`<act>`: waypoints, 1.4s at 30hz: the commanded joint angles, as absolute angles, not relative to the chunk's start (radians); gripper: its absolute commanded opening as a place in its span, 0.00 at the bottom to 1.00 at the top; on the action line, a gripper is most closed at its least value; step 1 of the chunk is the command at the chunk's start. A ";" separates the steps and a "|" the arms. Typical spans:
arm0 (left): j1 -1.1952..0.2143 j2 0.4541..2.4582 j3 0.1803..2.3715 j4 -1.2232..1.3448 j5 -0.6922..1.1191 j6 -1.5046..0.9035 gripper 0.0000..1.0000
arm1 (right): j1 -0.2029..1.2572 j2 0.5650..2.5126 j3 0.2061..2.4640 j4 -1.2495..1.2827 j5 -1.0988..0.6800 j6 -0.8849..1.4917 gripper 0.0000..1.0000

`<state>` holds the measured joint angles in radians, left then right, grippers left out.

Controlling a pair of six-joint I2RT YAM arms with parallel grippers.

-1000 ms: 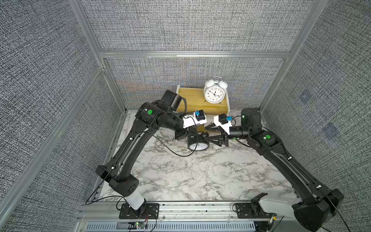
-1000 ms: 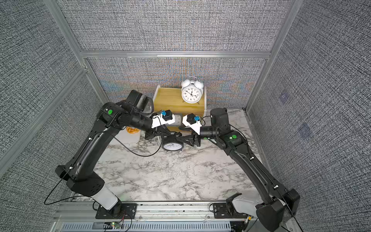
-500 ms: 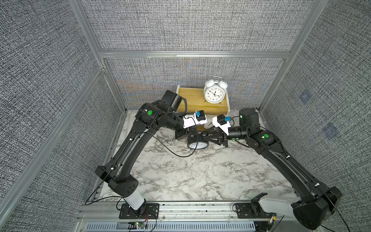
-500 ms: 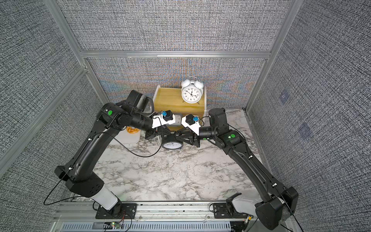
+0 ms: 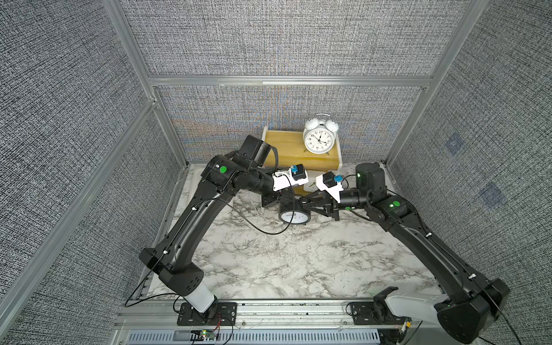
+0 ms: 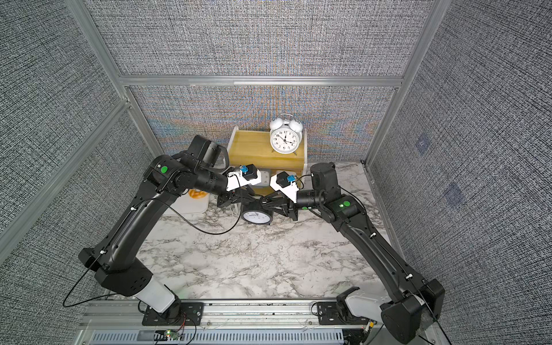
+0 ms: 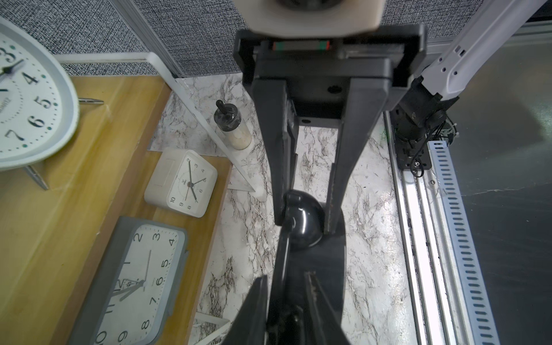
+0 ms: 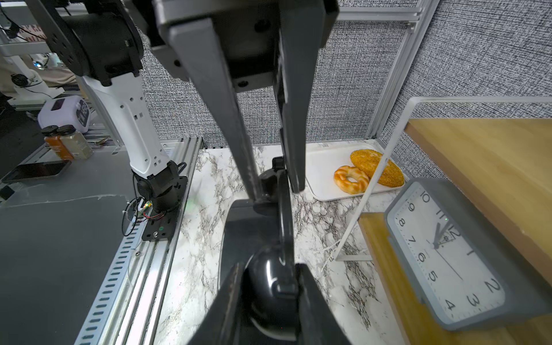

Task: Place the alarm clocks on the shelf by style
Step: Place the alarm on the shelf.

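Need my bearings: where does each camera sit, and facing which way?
Both top views: high at the front, looking down and back at the shelf; both arms show whole.
Left wrist: looks along the left hand, straddling the black twin-bell clock.
Right wrist: looks along the right hand toward the bread tray.
Shared: both wrist views show that clock and the grey-blue clock.

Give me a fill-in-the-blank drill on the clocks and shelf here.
1. The white twin-bell clock stands on the shelf's ___ board.
2. The twin-bell clock not on the shelf is ___.
3. The lower board holds ___ clocks.
4. The bread lies on a white ___.
Missing words: top, black, two, tray.
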<state>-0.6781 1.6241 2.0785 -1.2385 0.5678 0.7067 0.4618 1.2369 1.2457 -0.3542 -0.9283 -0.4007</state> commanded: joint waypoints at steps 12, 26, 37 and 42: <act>-0.623 1.472 1.871 -1.005 0.628 0.630 0.74 | 0.408 1.194 1.206 -0.272 -0.973 -0.346 0.22; -0.505 1.355 1.600 -0.702 0.993 0.512 0.80 | 0.408 1.156 1.213 -0.262 -1.046 -0.336 0.22; -0.505 1.414 1.598 -0.701 1.033 0.485 0.75 | 0.409 1.151 1.213 -0.244 -1.045 -0.323 0.22; -0.504 1.423 1.587 -0.705 1.057 0.488 0.72 | 0.409 1.157 1.215 -0.235 -1.041 -0.319 0.22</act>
<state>-0.5060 1.4212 1.5917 -0.7124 1.0203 0.4934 0.4076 1.1553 1.2068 -0.2771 -1.0279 -0.3283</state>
